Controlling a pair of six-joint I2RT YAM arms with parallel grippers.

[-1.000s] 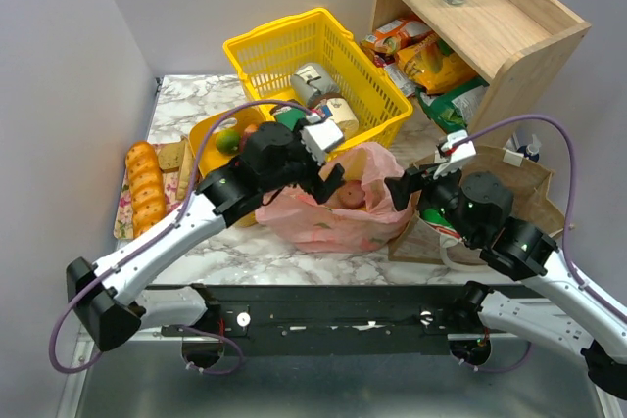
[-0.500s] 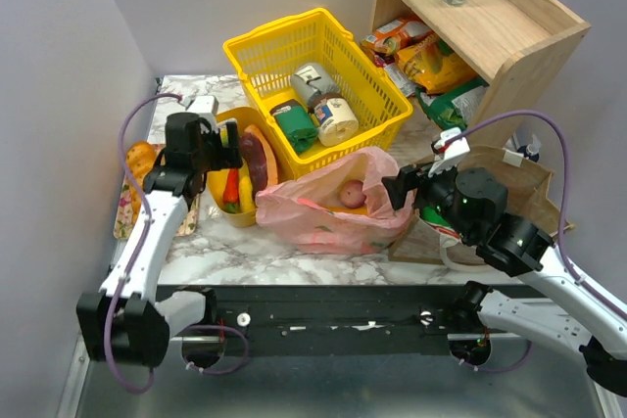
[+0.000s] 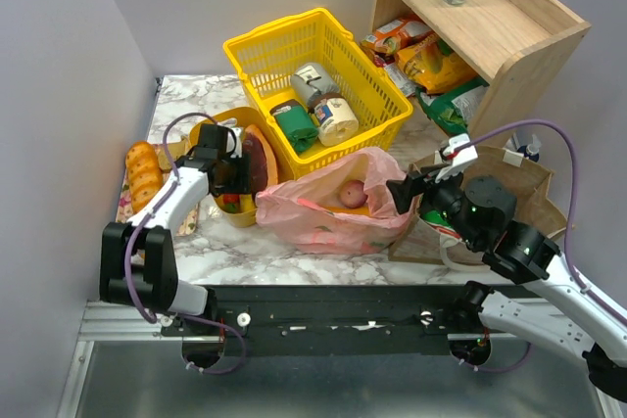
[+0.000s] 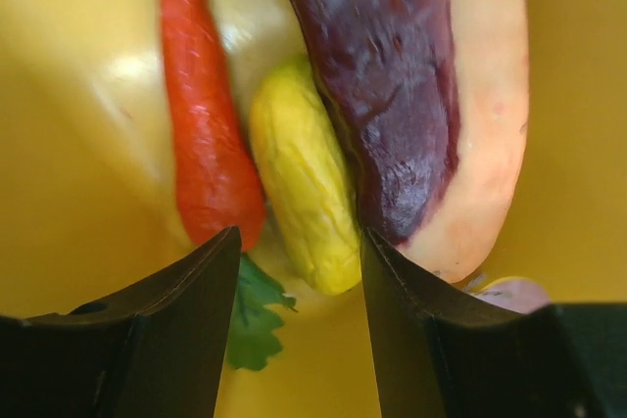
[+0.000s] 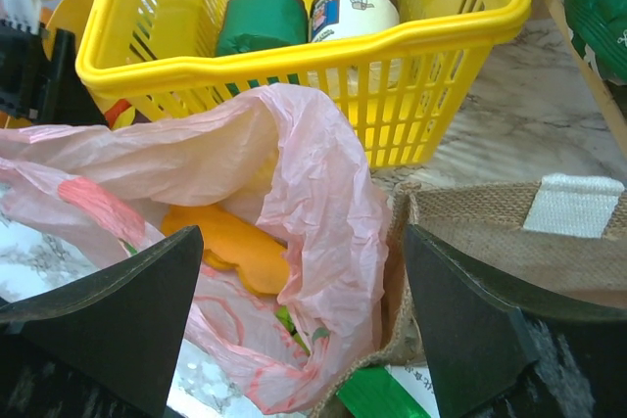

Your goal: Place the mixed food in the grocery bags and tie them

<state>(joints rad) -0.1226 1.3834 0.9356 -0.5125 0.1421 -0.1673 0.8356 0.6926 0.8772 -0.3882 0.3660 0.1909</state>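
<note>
The left tool [image 4: 299, 242] is down in the yellow tub [image 4: 78, 144]. It is spread around a yellow toy food [image 4: 299, 173] that lies beside a toy carrot [image 4: 201, 115]. The right tool [image 5: 304, 335] is spread wide over the pink bag [image 5: 313, 173]. The pink bag sits next to the brown bag [image 5: 470, 232] on the worktop [image 3: 196, 95].

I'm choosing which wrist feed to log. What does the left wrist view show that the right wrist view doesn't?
Left wrist only: a carrot, a yellow toy and a purple-and-tan piece lying in the tub. Right wrist only: the pink bag, basket with tins, brown bag, open right end effector. Shared: the tub, just a rim sliver in the right wrist view, and the open left end effector, its dark body at that view's left edge.
</note>
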